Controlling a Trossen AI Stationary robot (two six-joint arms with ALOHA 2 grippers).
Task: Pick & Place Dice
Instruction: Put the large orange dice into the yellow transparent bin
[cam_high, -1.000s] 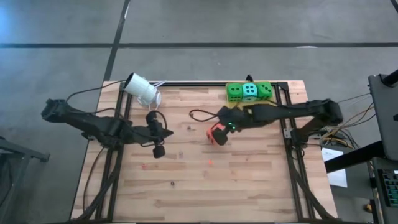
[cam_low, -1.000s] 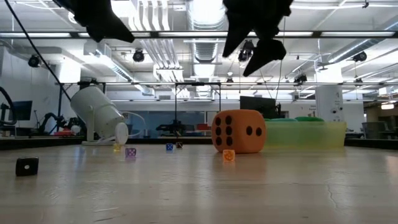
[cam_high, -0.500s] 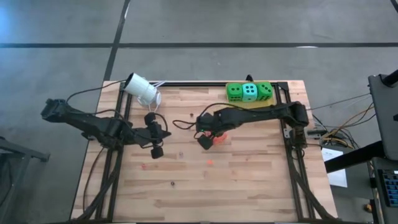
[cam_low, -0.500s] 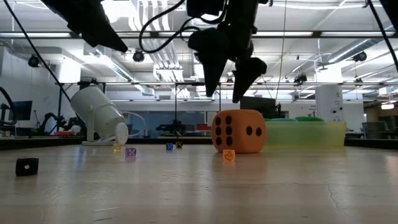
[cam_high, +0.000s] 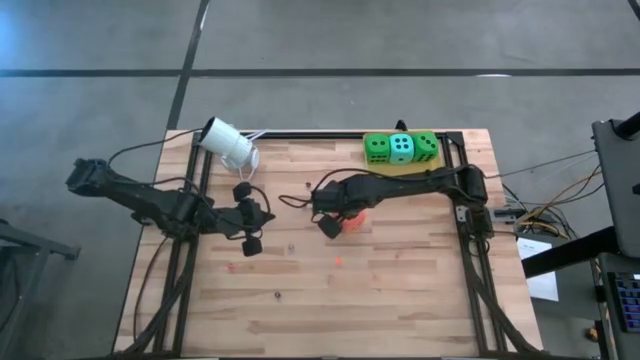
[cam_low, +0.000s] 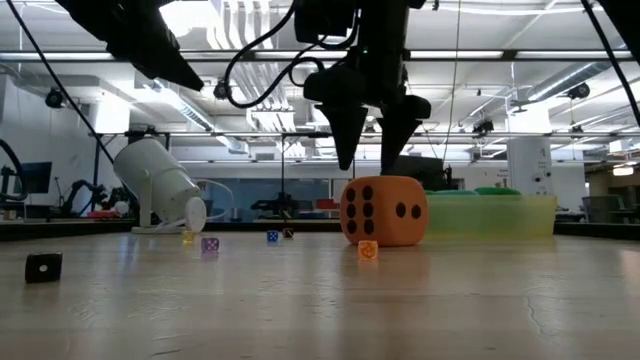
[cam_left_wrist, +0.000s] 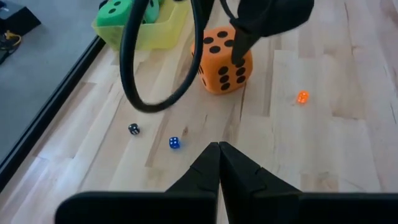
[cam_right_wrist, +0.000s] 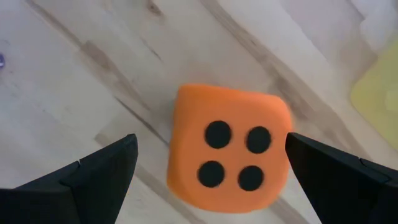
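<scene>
Your right gripper (cam_low: 366, 155) hangs just above the soft orange-red cube die with dark pips (cam_low: 384, 211), fingers spread wide and holding nothing. The die sits on the pale wooden table (cam_high: 400, 290), near mid-table. Your left gripper (cam_left_wrist: 219, 152) waits clenched and empty, well apart from it.

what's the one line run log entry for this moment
right tool: open, above orange die | orange die: on table, not gripped | left tool: shut, waiting apart | green and teal dice: in yellow tray
</scene>
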